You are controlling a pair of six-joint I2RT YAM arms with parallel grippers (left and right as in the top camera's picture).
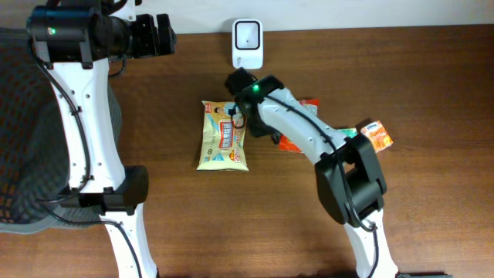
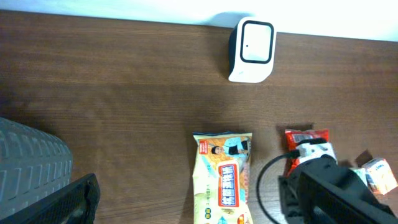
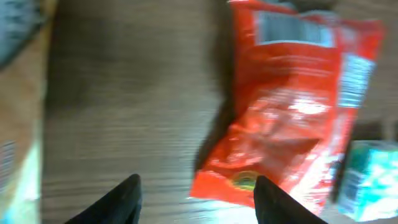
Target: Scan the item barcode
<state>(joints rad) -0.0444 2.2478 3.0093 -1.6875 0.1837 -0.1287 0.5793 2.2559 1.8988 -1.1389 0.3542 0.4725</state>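
Dark brown wood grain runs across the tabletop [image 1: 432, 77], with a pale wall strip along its far edge. A white barcode scanner [image 1: 247, 42] stands upright at the far middle, its dark window facing the packets.

A yellow snack packet [image 1: 222, 135] lies flat in front of it, lengthwise toward the scanner. Just to its right lies a red packet [image 3: 292, 112], largely covered from above by the right arm; a white label panel shows at its far end. A small teal-and-white item and a separate orange box [image 1: 376, 135] sit beside the red packet on the right.

The right pincer [image 3: 199, 199] hangs low over the gap between the two packets. Its two fingers stand apart with nothing clamped, and the right one overlaps the near edge of the red packet in a blurred view.

The left pincer [image 1: 166, 35] is off at the far left corner, spread wide and holding nothing. Grey mesh [image 1: 23, 139] fills the left edge.
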